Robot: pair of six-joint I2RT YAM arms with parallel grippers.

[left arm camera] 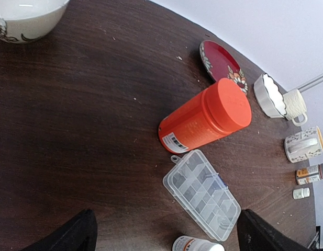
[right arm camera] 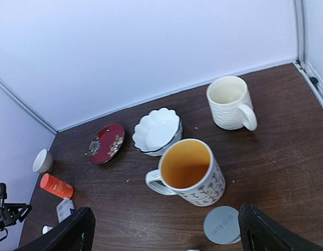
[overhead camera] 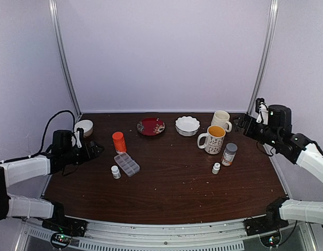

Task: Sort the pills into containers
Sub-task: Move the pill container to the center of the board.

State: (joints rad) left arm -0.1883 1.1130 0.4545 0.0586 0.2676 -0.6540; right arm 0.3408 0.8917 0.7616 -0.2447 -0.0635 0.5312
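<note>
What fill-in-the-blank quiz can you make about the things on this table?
The tall bottle just beyond the pill organizer is ___.
The flat plate at the back is ___.
The grey-capped bottle stands beside the patterned ___.
Missing words: orange, red, mug.

I count two mugs on my tabletop (overhead camera: pixel 171 183), a cream ribbed one (overhead camera: pixel 221 120) and a patterned one (overhead camera: pixel 213 139); two white bowls, a plain one (overhead camera: pixel 84 127) and a scalloped one (overhead camera: pixel 187 125); one red plate (overhead camera: pixel 151 126); one orange bottle (overhead camera: pixel 119 141); one clear pill organizer (overhead camera: pixel 126 163); two small white bottles, a left one (overhead camera: pixel 115 171) and a right one (overhead camera: pixel 216 168); one grey-capped bottle (overhead camera: pixel 230 153). The pills (left arm camera: pixel 179 57) are specks too small to count.
</note>
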